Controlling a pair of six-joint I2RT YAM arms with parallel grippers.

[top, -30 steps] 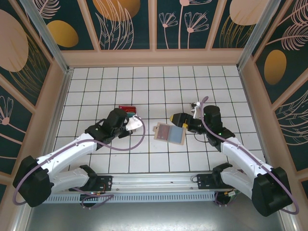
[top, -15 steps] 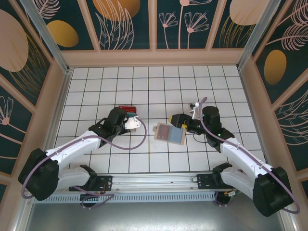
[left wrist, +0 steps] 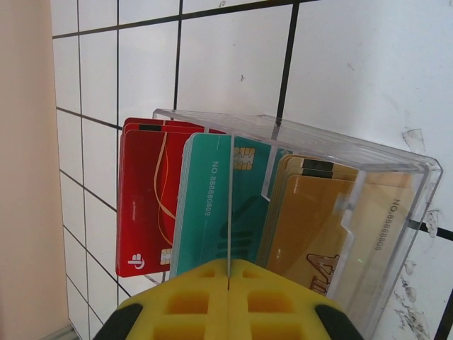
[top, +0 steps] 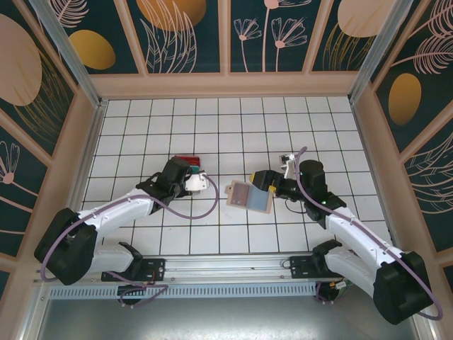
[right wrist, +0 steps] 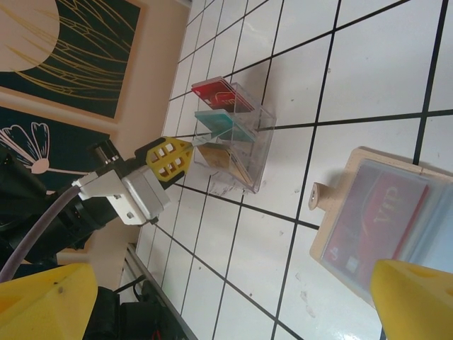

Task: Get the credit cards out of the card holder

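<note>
Mid-task: L hand (left wrist: 228, 301) clenched at tray (left wrist: 396, 164) of cards (left wrist: 209, 212), grip unclear; R hand (top: 263, 180) released over holder (top: 249, 196) on tabletop (top: 212, 234), next needs pinching its red card (right wrist: 374, 218).

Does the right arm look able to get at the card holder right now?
Probably yes: the right end effector, open, is right beside the card holder, with nothing between them.
</note>
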